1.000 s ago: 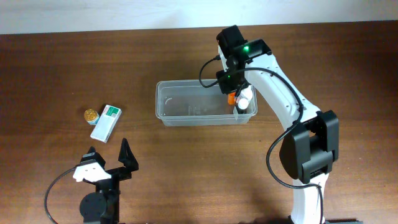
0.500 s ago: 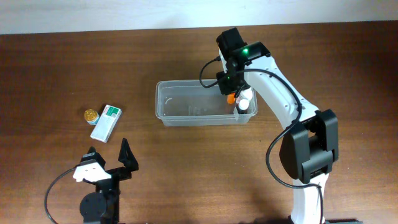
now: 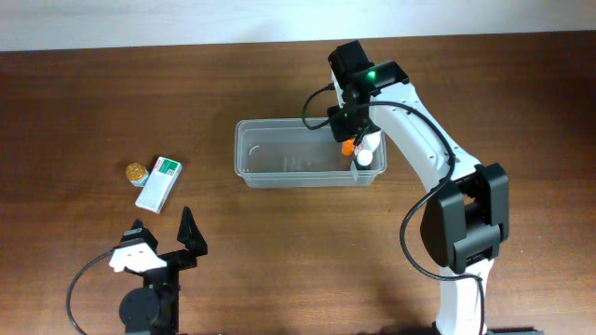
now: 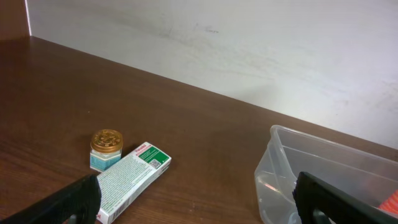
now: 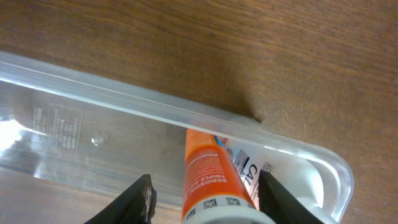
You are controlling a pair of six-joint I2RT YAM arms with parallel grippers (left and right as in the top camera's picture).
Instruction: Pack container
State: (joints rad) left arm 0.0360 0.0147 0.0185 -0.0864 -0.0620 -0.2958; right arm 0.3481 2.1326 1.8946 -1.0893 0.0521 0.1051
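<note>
Cut off by the bottom edge of the right wrist view: end of the orange tube [image 5: 208, 177]. Mostly hidden under the right gripper [image 3: 351, 140] from overhead. Too small to read in the left wrist view: print on the box [image 4: 130, 179].

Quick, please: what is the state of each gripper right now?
Left gripper: open, holding nothing.
Right gripper: open, straddling the orange tube in the container, with a gap visible.

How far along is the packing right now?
Done: a white bottle lies at the right end of the container. In hand: the right gripper hangs over that end with an orange tube between its fingers; grip unclear. To do: the white-and-green box and gold-lidded jar sit on the table, near the open left gripper.
</note>
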